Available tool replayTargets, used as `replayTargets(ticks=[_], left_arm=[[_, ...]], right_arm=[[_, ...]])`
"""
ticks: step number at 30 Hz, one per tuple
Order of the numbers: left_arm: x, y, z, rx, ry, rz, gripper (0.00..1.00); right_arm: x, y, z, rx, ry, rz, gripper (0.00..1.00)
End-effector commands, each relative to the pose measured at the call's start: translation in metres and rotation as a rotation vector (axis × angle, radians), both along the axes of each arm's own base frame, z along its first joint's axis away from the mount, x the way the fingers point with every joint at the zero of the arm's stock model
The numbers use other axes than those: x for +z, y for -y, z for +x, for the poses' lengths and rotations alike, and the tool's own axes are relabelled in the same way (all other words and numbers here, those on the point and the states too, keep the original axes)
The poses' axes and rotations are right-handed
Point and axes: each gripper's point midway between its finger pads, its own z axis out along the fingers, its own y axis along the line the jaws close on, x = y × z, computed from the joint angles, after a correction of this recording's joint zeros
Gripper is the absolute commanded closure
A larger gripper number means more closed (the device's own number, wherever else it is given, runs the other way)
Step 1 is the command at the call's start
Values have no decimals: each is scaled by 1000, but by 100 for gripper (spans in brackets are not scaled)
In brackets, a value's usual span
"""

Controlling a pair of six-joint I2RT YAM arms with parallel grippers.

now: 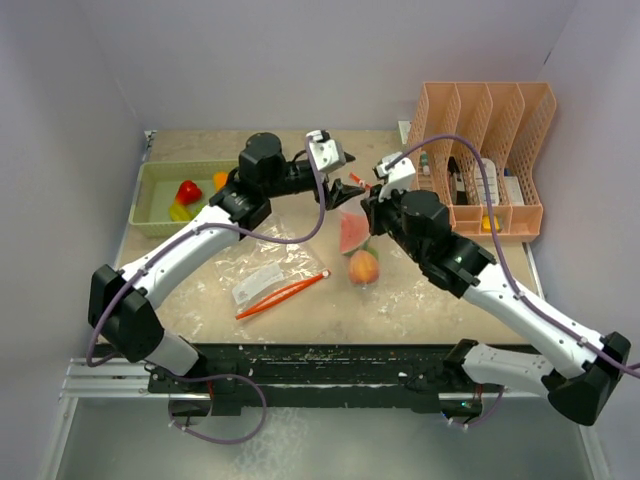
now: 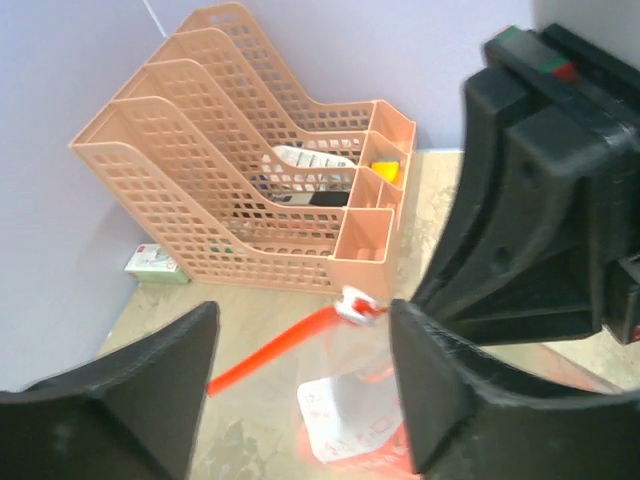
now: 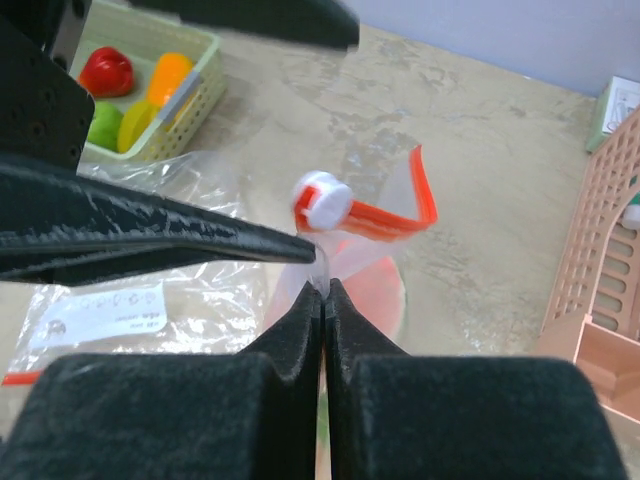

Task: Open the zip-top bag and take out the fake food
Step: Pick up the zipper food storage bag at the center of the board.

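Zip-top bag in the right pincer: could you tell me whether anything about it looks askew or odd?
Slightly: the zip-top bag pinched in the right pincer is bunched up, its red zipper strip bent sharply, with the watermelon slice and peach inside.

Film of the zip-top bag (image 3: pixel 372 280): clear, glossy, crinkled plastic; its zip strip (image 3: pixel 395 216) glossy red-orange plastic, its slider (image 3: pixel 322 200) smooth white plastic. The fake food (image 1: pixel 363 267): glossy moulded plastic. The right claw (image 3: pixel 325 288): matt black, faintly grainy. The counter (image 1: pixel 420 290): smooth, marbled beige, low sheen. The file rack (image 1: pixel 500 110) and basket (image 1: pixel 160 228): matt lattice plastic.
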Motion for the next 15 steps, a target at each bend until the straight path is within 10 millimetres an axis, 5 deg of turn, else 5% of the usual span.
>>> replayTargets(ticks=[1,4,15], left_arm=[[41,-19,3,79,124,-68,16],[38,-29,11,101,113,-65,1],[17,-62,-7,-180,135,-53,1]], right_arm=[[32,-10,-22,159,96,68,100],[38,-13,-34,258,127,58,100],[47,-16,-54,610,143,-12,100]])
